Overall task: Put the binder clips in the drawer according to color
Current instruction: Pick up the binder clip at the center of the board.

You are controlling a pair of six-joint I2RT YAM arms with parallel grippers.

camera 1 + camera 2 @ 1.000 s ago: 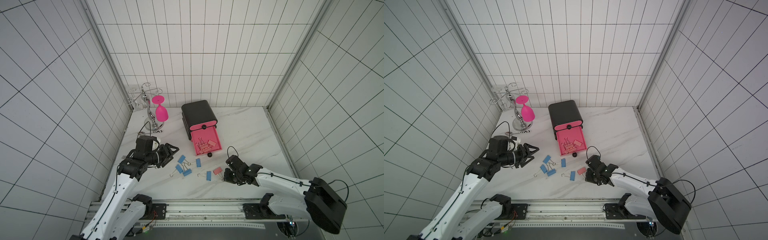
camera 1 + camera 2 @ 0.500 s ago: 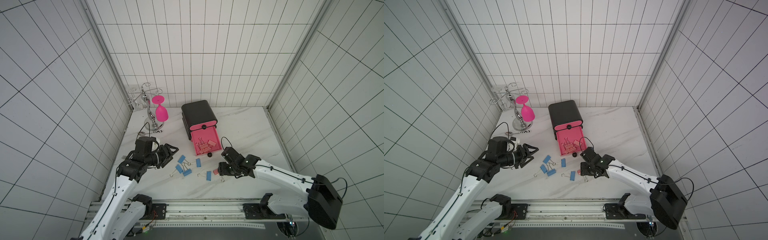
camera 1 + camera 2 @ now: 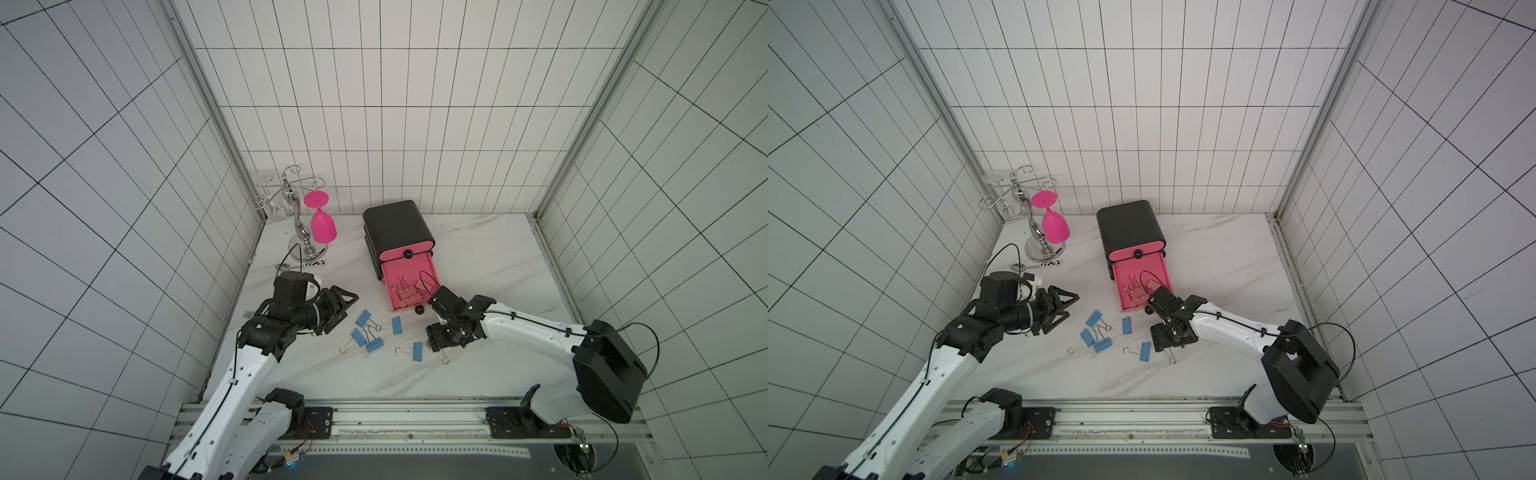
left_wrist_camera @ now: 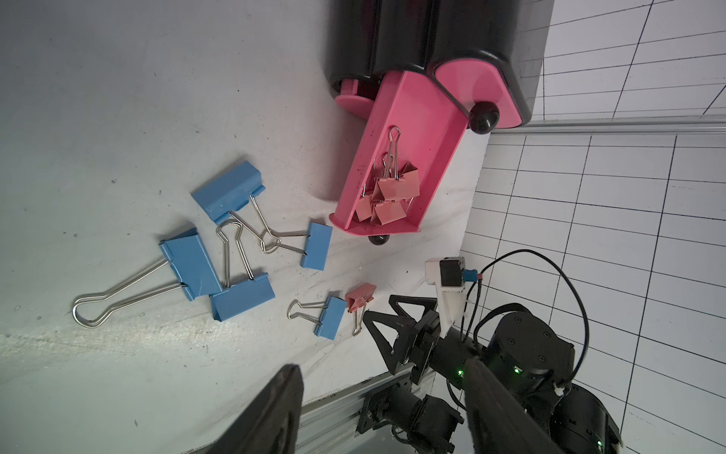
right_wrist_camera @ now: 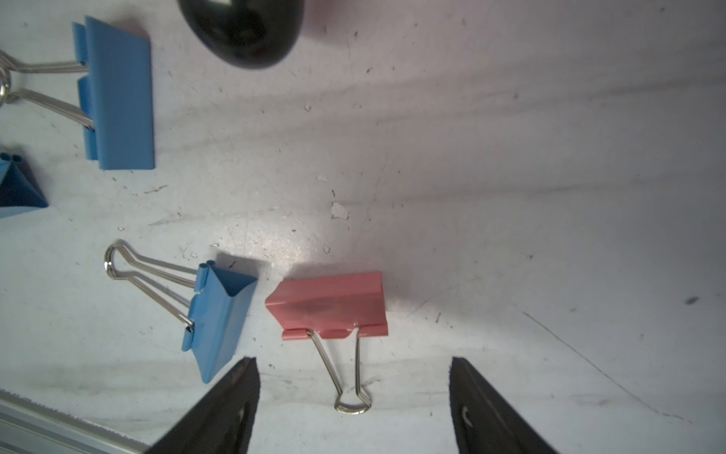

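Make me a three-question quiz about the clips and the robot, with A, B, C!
1. Where are the piled salmon-pink metal binder clips? A) in the open pink plastic drawer B) beside a goblet C) atop the black chest
2. How many blue metal binder clips lie on the white marble table? A) three B) five C) eight
3. The right gripper is: A) shut on a blue clip B) open by the lone salmon-pink clip C) shut on a knob
Answers: 1 A, the left wrist view shows them inside. 2 B, five show there. 3 B, its fingers stand apart.
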